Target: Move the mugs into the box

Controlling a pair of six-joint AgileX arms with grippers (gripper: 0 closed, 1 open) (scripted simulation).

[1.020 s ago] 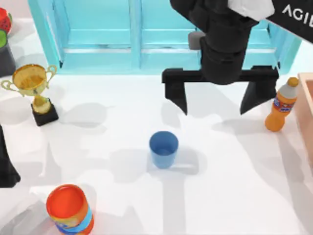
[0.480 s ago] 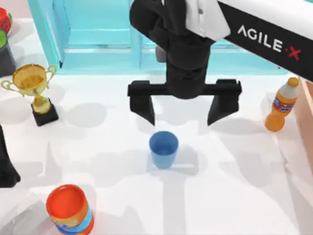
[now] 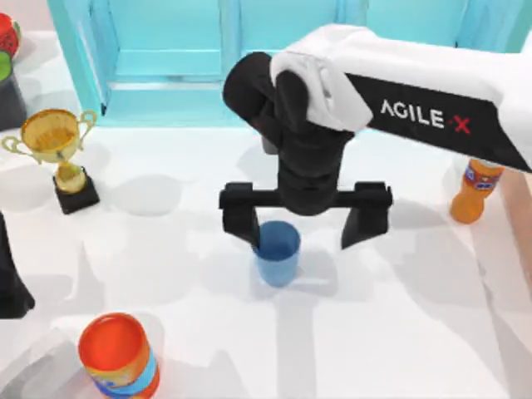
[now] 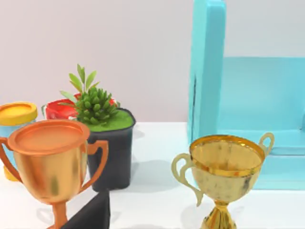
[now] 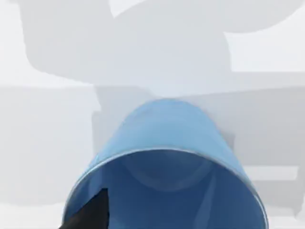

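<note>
A plain blue mug (image 3: 277, 253) stands upright in the middle of the white table. My right gripper (image 3: 301, 235) hangs open just over it, set off to the mug's right. One of its fingers (image 3: 243, 223) sits at the mug's left rim; the other is well clear on the right. In the right wrist view the blue mug (image 5: 164, 181) shows its open mouth close up, with a dark fingertip (image 5: 90, 215) at its rim. A thin strip of the tan box (image 3: 526, 224) shows at the table's right edge. My left gripper (image 3: 10, 287) is parked at the left edge.
A turquoise cabinet (image 3: 166, 66) runs along the back. A gold trophy (image 3: 54, 150) stands at the left, an orange-topped can (image 3: 116, 353) at the front left, an orange bottle (image 3: 474, 193) at the right. A potted plant (image 4: 102, 124) and a bronze trophy (image 4: 50, 157) stand near the left arm.
My right arm has swung left and come down from near the cabinet, bringing its open gripper over the blue mug. The mug has not moved.
</note>
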